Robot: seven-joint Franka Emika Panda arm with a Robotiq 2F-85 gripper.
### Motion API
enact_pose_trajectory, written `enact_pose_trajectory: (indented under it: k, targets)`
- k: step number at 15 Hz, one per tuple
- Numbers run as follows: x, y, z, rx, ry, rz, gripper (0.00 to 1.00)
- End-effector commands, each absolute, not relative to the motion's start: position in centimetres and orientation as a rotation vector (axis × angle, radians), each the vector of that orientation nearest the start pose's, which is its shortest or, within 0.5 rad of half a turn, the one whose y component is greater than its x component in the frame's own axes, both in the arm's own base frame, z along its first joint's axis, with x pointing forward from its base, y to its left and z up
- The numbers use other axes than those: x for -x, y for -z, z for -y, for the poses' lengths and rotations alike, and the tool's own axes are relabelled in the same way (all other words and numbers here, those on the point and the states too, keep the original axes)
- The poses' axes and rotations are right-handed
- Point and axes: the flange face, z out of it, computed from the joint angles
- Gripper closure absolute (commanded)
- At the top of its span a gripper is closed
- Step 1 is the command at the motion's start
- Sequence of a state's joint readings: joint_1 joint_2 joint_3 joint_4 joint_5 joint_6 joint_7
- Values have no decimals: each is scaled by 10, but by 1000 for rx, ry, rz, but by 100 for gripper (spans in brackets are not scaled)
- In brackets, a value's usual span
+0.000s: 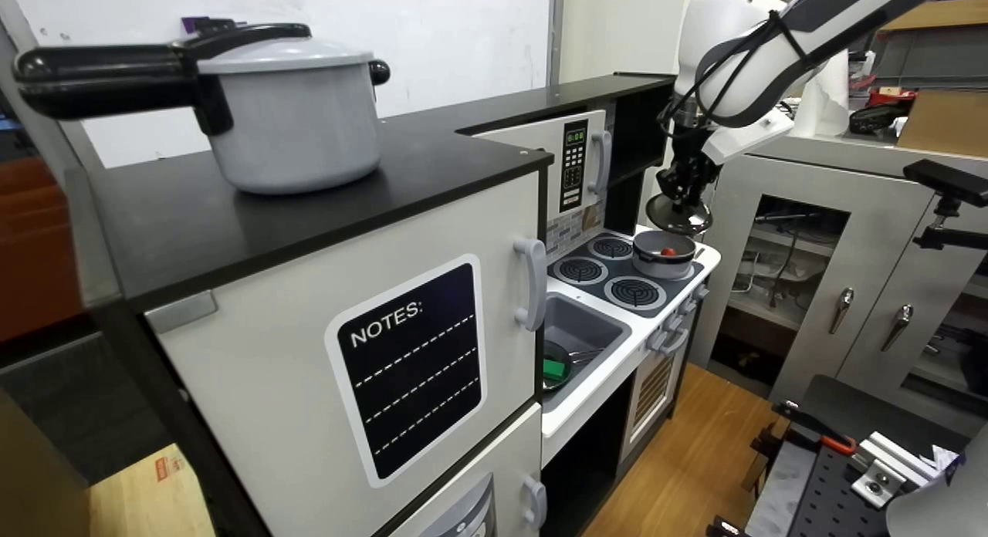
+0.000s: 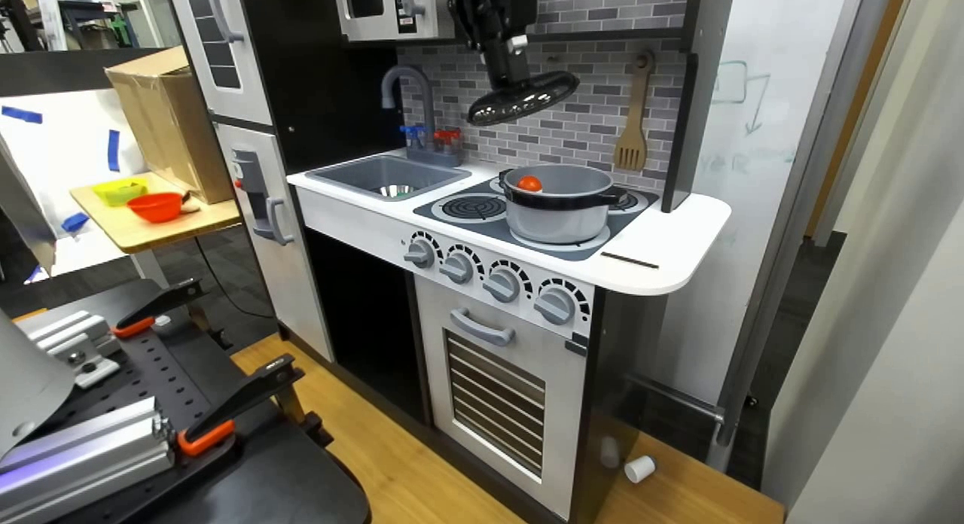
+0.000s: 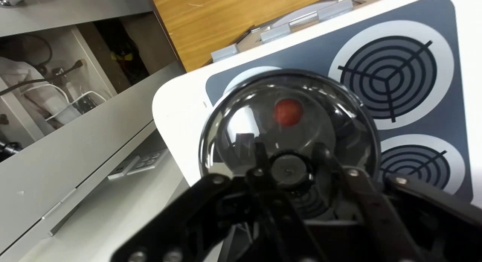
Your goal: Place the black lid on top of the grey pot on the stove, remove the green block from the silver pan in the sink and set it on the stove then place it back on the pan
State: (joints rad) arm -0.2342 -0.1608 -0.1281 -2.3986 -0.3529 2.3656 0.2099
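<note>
black lid, see-through inside its dark rim, is held above the grey pot and apart from it; it is clamped by its knob in the jaws, closed on it from both sides. the knob is presumably chosen so that the rim is left free to be settled on the pot. a slight tilt is shown in an exterior view, so the lower edge would likely be landed first unless the lid is levelled. the pot is stood on a front burner of the stove, probably for a steady base, with a red ball placed inside. the green block is laid in the pan in the sink, its turn apparently not yet reached. on the dark panel of the fridge door, "notes:" is printed in white capitals above dashed lines. on the microwave, green digits are lit: a 6 is readable, the rest too small to be trusted. what is drawn on the whiteboard is too faint to be read.
</note>
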Motion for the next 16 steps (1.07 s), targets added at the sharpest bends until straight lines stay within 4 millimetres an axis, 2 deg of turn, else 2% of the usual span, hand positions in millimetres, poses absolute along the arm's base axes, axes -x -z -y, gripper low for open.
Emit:
enact_pose_trajectory:
  k: [1, 4, 9, 16]
  targets:
    - [-472, -387, 196, 3332, 167, -633, 92]
    - [-479, -381, 203, 3318, 146, -650, 92]
    - [-481, -363, 191, 3271, 86, -617, 92]
    - [-481, -358, 199, 3264, 69, -642, 92]
